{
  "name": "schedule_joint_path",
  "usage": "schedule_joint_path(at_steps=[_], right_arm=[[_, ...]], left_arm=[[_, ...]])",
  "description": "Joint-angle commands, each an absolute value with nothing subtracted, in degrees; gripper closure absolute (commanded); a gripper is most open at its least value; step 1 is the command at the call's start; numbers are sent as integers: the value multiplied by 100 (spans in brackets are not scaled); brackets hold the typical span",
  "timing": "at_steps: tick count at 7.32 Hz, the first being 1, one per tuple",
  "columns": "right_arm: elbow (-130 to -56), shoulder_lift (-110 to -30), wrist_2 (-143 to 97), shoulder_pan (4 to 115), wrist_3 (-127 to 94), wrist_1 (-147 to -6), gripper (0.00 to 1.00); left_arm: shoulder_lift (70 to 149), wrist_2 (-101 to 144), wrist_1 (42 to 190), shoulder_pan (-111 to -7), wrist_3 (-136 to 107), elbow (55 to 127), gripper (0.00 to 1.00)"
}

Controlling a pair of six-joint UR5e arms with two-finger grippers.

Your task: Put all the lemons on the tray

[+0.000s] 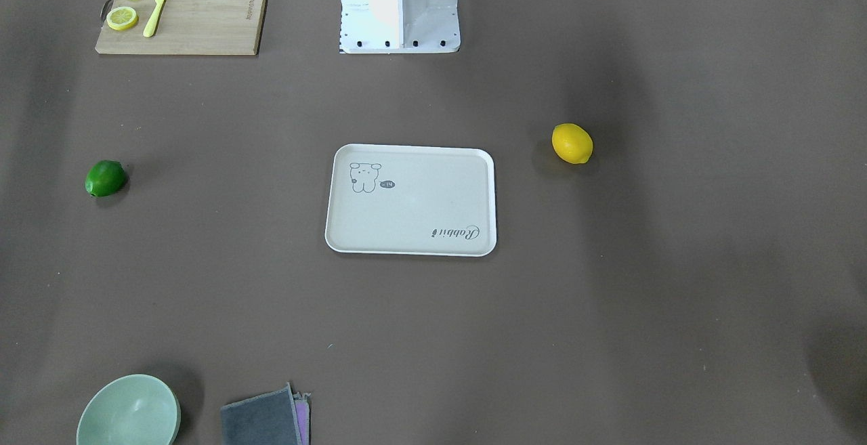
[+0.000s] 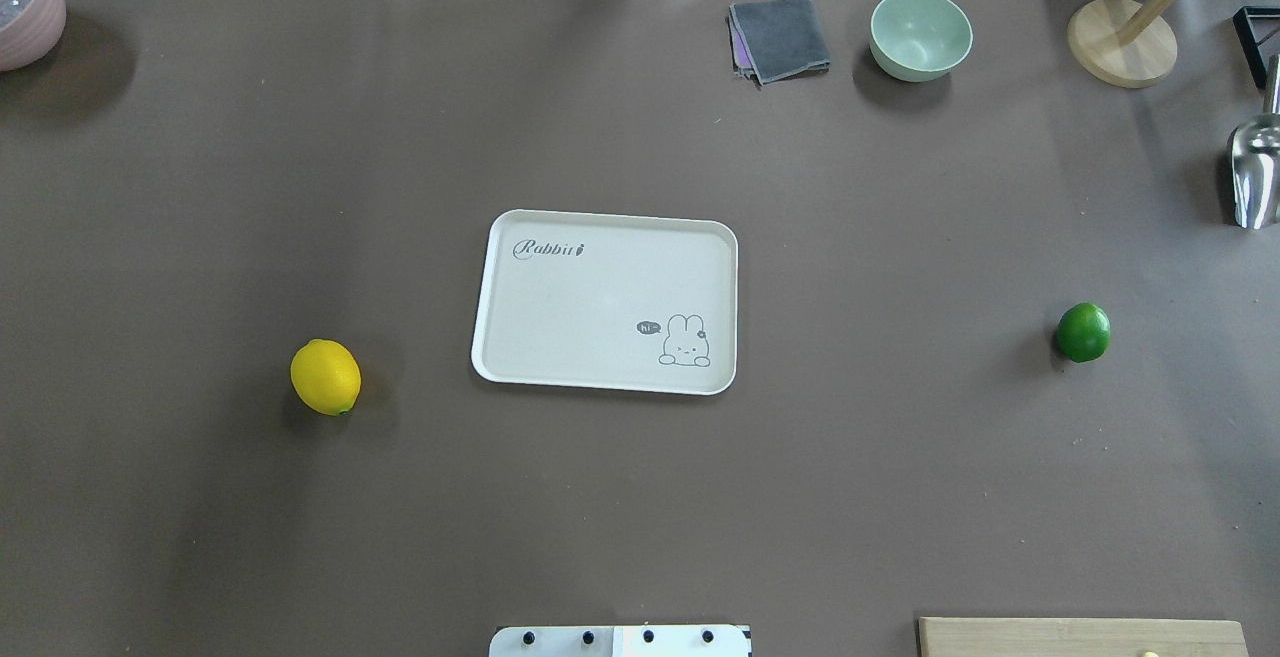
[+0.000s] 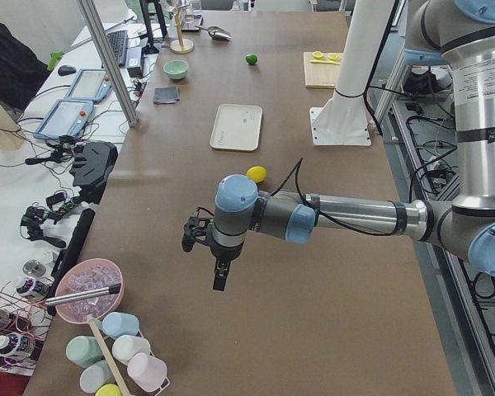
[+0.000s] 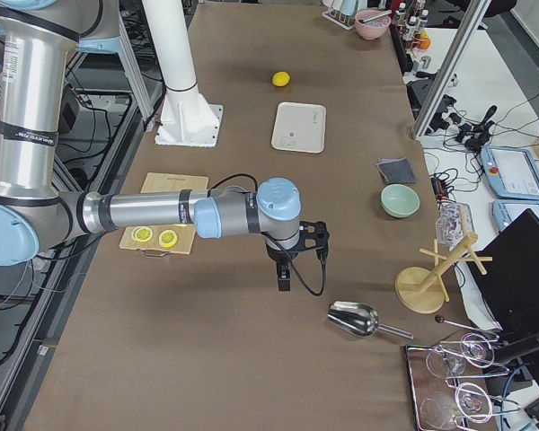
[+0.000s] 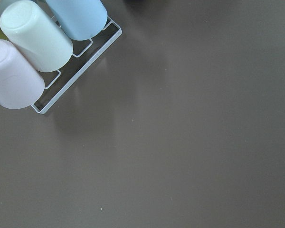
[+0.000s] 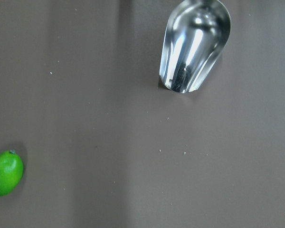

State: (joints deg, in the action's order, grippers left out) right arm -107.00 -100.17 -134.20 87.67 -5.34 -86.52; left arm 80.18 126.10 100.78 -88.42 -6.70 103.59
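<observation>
The cream tray (image 2: 590, 307) lies mid-table with nothing on it; it also shows in the front view (image 1: 420, 208). The yellow lemon (image 2: 325, 377) lies on the table to the tray's left; it also shows in the front view (image 1: 572, 143). The green lemon (image 2: 1083, 332) lies far to the tray's right; it also shows in the front view (image 1: 106, 178) and at the lower left of the right wrist view (image 6: 5, 173). My left gripper (image 3: 220, 276) hangs above the table's left end, away from the yellow lemon (image 3: 256, 174). My right gripper (image 4: 285, 278) hangs above the right end. I cannot tell whether either is open or shut.
A wooden cutting board (image 1: 183, 11) with lemon slices and a yellow knife lies near the robot's right. A green bowl (image 2: 920, 34), a grey cloth (image 2: 780, 37), a metal scoop (image 6: 194, 45) and a wooden stand (image 2: 1120, 42) are at the far right. Cups in a rack (image 5: 42, 47) stand at the left end.
</observation>
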Motion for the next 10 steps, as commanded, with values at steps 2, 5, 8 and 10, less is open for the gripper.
schedule_joint_path(at_steps=[2, 5, 8, 10], right_arm=[[-10749, -9913, -13614, 8763, -563, -8544, 0], [-10705, -9984, -13684, 8754, -633, -8070, 0], [-10696, -10002, -14656, 8745, -642, -8007, 0], [-10696, -9985, -14678, 8728, -781, -7998, 0]], left_arm=[[8121, 13292, 10090, -8842, -668, 10302, 2], [8271, 13944, 11227, -8842, -999, 9724, 2], [8279, 14054, 12327, -8842, -1890, 9475, 2], [8515, 14080, 13617, -8816, -1960, 8522, 2]])
